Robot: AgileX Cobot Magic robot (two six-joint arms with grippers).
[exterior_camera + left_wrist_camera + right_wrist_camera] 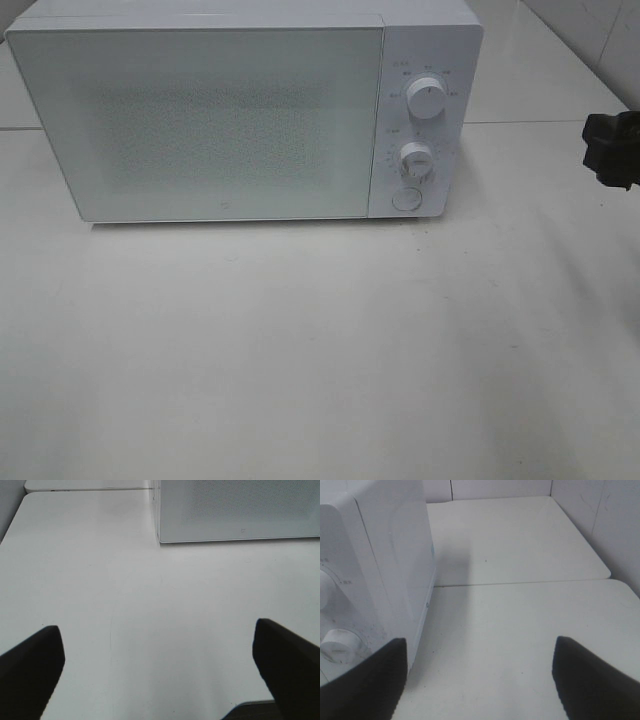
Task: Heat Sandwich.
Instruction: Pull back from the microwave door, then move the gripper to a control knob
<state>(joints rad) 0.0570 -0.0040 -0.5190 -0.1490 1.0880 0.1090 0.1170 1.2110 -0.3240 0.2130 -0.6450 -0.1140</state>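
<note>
A white microwave (240, 110) stands at the back of the white table with its door shut. It has two round dials (427, 100) and a round button (406, 198) on its right panel. The sandwich and its pink plate are out of view. My right gripper (479, 680) is open and empty, level with the microwave's right side; part of it shows at the right edge of the high view (612, 148). My left gripper (159, 667) is open and empty over bare table, in front of the microwave's left corner (160, 537).
The white table (320, 350) stretches in front of the microwave. A seam (520, 583) joins it to a second table behind. A tiled wall (600, 515) rises on the right.
</note>
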